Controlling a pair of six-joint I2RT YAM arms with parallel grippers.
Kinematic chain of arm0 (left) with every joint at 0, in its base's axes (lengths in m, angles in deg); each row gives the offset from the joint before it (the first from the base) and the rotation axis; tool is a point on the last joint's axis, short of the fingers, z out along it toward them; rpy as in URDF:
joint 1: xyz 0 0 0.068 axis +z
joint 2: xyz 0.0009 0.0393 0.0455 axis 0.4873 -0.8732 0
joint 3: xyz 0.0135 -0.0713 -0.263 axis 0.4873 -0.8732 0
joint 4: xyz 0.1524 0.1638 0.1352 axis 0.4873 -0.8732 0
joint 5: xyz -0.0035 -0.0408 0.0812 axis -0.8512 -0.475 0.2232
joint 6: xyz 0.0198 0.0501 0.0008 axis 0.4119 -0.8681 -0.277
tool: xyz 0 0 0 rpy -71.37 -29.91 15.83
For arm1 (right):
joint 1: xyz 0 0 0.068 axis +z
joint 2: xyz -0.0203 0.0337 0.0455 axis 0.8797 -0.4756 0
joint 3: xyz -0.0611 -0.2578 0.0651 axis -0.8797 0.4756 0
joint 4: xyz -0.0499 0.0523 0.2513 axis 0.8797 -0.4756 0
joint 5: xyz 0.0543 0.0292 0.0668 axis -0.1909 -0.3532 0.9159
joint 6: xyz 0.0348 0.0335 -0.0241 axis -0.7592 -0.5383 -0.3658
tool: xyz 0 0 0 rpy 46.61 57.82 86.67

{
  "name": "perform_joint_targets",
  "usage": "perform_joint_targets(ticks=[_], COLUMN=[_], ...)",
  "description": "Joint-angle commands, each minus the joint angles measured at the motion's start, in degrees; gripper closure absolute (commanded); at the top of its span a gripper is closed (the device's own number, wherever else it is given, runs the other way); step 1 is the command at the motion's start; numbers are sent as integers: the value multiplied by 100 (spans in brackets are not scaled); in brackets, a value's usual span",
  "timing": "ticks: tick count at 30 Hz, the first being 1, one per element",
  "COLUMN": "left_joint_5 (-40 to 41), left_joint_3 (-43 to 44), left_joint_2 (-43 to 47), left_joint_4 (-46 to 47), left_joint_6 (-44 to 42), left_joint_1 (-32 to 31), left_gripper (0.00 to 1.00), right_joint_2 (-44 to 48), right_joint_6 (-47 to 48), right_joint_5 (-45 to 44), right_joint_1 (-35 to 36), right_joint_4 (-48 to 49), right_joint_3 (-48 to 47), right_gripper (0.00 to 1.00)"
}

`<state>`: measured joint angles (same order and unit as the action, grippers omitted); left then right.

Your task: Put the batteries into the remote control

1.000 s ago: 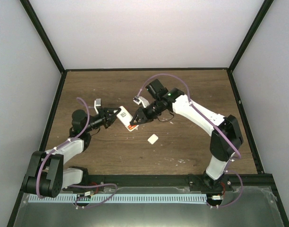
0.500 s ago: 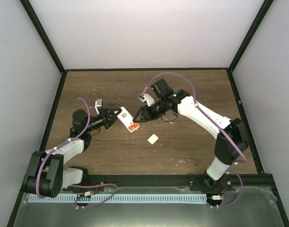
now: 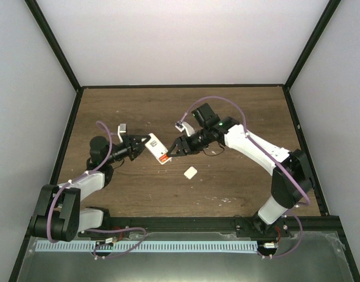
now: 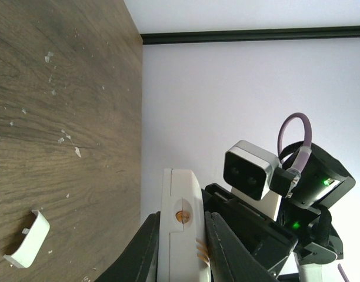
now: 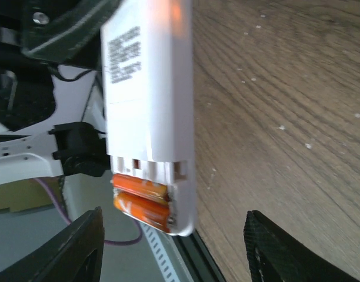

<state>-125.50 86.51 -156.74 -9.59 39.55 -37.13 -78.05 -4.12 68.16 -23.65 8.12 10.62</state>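
Note:
The white remote control (image 3: 156, 148) is held off the table in my left gripper (image 3: 140, 147), which is shut on its sides. In the left wrist view the remote (image 4: 179, 235) stands edge-on between the jaws of the left gripper (image 4: 180, 222). In the right wrist view its back (image 5: 147, 82) faces the camera, and two orange batteries (image 5: 142, 200) lie side by side in the open recess at its lower end. My right gripper (image 3: 177, 148) is open and empty, just right of the remote's battery end; its fingers (image 5: 80, 247) stand wide apart on either side of that end.
The small white cover piece (image 3: 190, 172) lies on the wooden table below the right gripper and shows in the left wrist view (image 4: 27, 239). Pale specks (image 4: 62, 138) are scattered on the wood. Black frame rails border the table.
The right gripper has drawn back a little to the right from the remote's battery end, and its arm has shifted. The left gripper still holds the remote in nearly the same place.

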Motion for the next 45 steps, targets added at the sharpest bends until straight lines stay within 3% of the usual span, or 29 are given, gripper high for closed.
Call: perform_joint_targets(ticks=[1,8,15,45], left_joint_5=[-108,-92,-99,-130], left_joint_3=[105,45,-2,-47], left_joint_2=[-17,-90,-200,-179], left_joint_4=[387,780,1104,1131], left_joint_6=[84,343,500,461], left_joint_1=[23,17,20,15], left_gripper=[100,100,100,100], right_joint_2=[40,-92,-139,-87], right_joint_6=[-208,-183,-255,-313], right_joint_5=[767,929,1200,1259], right_joint_1=[15,10,10,19], right_joint_4=[547,491,571,757], right_joint_3=[92,136,150,218], right_gripper=[42,44,55,76])
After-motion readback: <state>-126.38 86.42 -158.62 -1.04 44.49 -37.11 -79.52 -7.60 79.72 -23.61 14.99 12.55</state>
